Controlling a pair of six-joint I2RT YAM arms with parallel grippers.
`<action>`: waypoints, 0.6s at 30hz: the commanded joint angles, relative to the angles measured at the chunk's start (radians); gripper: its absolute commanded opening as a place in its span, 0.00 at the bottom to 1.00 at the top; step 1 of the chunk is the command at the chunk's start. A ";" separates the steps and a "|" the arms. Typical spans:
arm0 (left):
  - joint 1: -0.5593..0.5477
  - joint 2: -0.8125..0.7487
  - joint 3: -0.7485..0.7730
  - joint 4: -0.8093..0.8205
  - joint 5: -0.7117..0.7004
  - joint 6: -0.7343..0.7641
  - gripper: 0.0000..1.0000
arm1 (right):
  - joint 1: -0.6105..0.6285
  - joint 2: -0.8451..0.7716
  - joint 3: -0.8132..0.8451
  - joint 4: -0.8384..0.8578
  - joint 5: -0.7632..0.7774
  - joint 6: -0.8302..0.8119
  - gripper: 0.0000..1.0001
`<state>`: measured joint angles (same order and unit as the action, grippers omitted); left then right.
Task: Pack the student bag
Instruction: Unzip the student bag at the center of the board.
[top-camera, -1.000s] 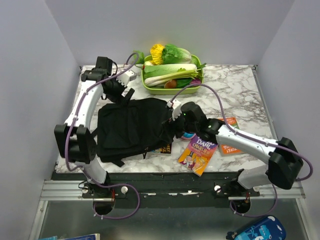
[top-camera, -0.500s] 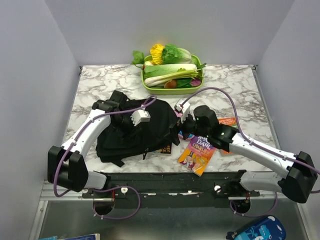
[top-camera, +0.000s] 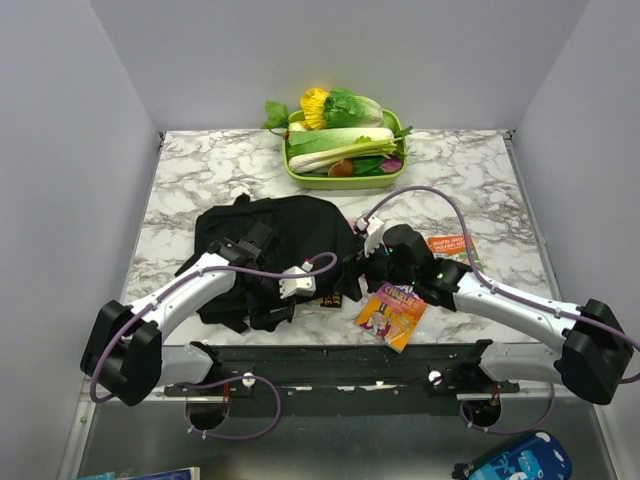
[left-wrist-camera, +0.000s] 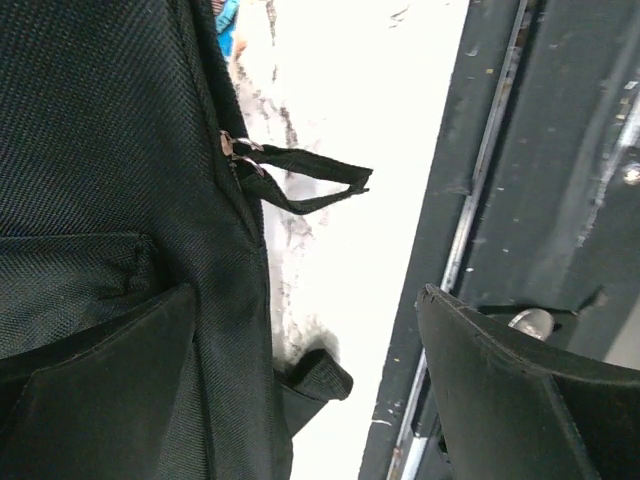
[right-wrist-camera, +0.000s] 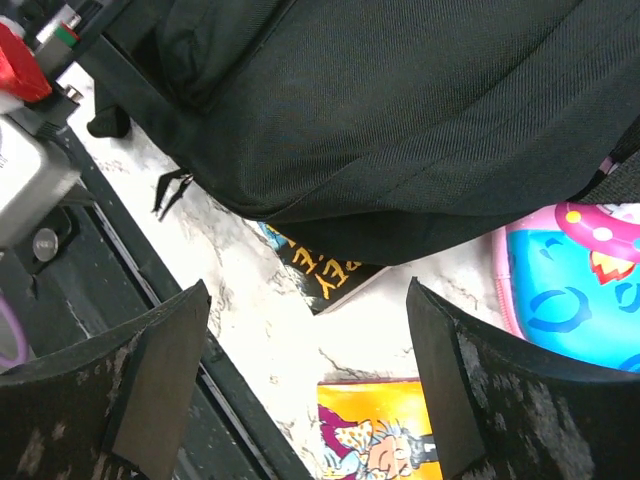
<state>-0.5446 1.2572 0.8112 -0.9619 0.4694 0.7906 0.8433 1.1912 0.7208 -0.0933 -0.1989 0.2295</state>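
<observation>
**Bag shut and flat, books waiting outside: the opening has to be found first**

The student bag (top-camera: 265, 245) lies flat on the marble surface (top-camera: 200, 170), left of centre and close to the near edge. Nothing looks packed yet. A bright picture book (top-camera: 392, 312) and an orange book (top-camera: 448, 245) lie to its right, a black book with yellow lettering (right-wrist-camera: 325, 270) is tucked partly under its edge, and a pink-and-blue pencil case (right-wrist-camera: 565, 290) sits beside it.

I judge the step in hand to be getting the bag open. The left pincer (left-wrist-camera: 307, 300) is spread wide over the bag's near edge, one finger above the fabric and the other above the black rail (left-wrist-camera: 520, 200), pinching nothing. The right pincer (right-wrist-camera: 308, 300) is also spread and empty, hovering over the bag's right edge.

The next move calls for closing on a zip pull (left-wrist-camera: 240, 150) while the other arm steadies the cloth.

The bag's long axis seems to run left to right. Which end holds the mouth I cannot tell.
</observation>
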 joint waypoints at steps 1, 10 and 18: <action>0.000 -0.016 -0.052 0.245 -0.155 -0.017 0.97 | 0.005 0.030 -0.014 0.033 -0.022 0.065 0.85; 0.002 0.001 -0.063 0.361 -0.187 -0.088 0.04 | 0.004 -0.021 -0.050 0.066 0.058 0.111 0.72; 0.012 0.030 0.101 0.229 -0.092 -0.139 0.00 | 0.004 -0.120 -0.038 0.079 0.115 0.113 0.70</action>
<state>-0.5449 1.2724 0.7982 -0.7273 0.3222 0.6937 0.8433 1.1172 0.6773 -0.0498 -0.1352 0.3264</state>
